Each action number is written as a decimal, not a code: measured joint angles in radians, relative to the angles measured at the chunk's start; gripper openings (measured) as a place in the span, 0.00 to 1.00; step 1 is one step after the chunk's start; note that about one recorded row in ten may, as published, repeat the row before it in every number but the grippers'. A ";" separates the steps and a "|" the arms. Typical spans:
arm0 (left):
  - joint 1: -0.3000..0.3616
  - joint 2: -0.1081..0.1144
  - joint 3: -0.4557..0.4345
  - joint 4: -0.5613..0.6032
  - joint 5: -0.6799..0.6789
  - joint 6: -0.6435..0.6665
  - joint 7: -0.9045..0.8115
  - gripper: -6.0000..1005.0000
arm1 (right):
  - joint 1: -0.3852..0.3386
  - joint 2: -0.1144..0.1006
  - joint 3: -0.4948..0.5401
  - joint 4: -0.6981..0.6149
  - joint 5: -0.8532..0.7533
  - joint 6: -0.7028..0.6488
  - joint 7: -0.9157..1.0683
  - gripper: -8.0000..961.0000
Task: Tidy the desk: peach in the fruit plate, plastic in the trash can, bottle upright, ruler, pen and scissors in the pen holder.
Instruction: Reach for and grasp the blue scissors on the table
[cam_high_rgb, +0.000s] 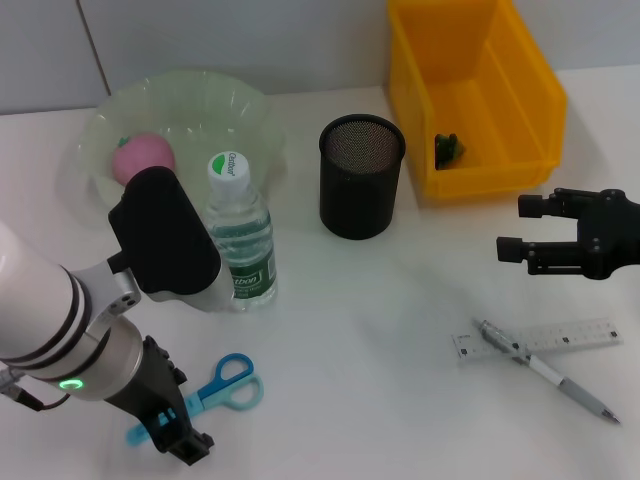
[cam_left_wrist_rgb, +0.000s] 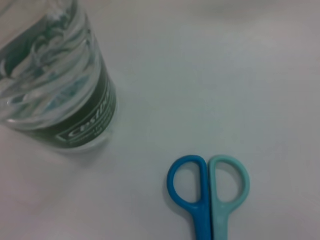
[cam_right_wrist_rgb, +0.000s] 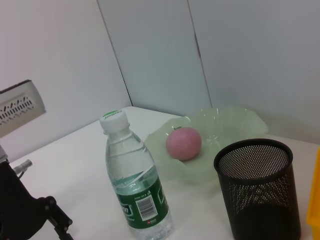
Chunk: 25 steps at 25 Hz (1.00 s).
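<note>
Left gripper (cam_high_rgb: 178, 432) low at the near left of the table (cam_high_rgb: 380, 330), down over the blade end of the scissors (cam_high_rgb: 222, 386); jaws hidden by the arm, so cannot tell whether apart, together or clamped. Blue and teal handle loops lying flat just beside the bottle (cam_high_rgb: 241, 236), not touching it. Bottle upright, capped, in front of the fruit plate (cam_high_rgb: 200, 105). Peach (cam_high_rgb: 142, 157) in the plate. Right gripper (cam_high_rgb: 512, 228) hovering at the right, jaws apart, holding nothing, above and apart from the ruler (cam_high_rgb: 545, 338) and pen (cam_high_rgb: 548, 371). Pen lying crossed over the ruler. Black mesh holder (cam_high_rgb: 361, 176) upright between plate and yellow bin (cam_high_rgb: 472, 92). Small green scrap (cam_high_rgb: 447, 149) inside the bin.
</note>
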 joint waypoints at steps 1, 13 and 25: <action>-0.001 0.000 0.000 -0.003 0.000 0.000 0.001 0.75 | 0.000 0.000 0.000 0.000 0.000 0.000 0.000 0.75; -0.012 0.000 0.006 -0.016 0.001 0.006 0.013 0.74 | 0.001 0.000 -0.004 0.014 0.000 0.004 -0.001 0.74; -0.019 0.000 0.028 -0.016 0.026 0.005 0.010 0.65 | 0.001 -0.002 -0.004 0.016 0.000 0.005 -0.008 0.74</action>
